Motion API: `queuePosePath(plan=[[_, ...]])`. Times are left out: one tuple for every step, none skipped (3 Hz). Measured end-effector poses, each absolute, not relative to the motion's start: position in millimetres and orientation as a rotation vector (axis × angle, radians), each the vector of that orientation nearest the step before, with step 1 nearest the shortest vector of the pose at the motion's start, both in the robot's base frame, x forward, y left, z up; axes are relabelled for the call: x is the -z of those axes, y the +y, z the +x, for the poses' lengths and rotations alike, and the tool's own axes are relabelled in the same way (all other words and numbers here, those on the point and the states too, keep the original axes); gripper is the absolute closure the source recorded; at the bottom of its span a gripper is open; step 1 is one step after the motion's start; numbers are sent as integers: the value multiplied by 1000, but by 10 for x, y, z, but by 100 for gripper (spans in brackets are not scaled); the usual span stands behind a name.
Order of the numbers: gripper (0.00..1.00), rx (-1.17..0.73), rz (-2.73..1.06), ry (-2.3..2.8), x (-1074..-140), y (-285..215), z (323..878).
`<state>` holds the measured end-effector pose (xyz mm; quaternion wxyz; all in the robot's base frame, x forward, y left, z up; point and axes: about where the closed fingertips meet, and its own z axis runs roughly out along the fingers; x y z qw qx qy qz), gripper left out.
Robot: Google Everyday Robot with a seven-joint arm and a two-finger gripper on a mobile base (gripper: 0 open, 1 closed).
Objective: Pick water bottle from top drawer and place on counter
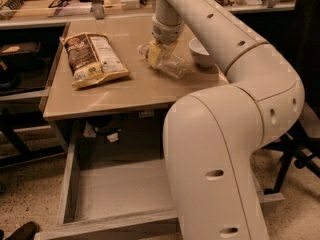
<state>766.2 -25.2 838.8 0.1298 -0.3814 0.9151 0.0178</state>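
Observation:
The water bottle [175, 67] lies on its side on the beige counter [125, 93], cap pointing left, just left of a white bowl. My gripper [156, 55] reaches down from above and is opening around the bottle near its neck end, with the bottle's body resting on the counter. The top drawer [72, 184] is pulled open below the counter's front edge. Its grey bottom shows nothing inside. My arm's large white links hide the drawer's right part.
A brown-and-yellow snack bag [94, 59] lies on the counter's left half. A white bowl [202, 52] stands right of the bottle. A cluttered bench [50, 6] with metal posts runs behind. Dark chair legs [295, 156] stand at the right.

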Motion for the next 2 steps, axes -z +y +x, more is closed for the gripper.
queuePosePath(plan=[[35, -52, -1108, 2659, -8387, -252, 7662], [11, -52, -1108, 2659, -8387, -252, 7662]])
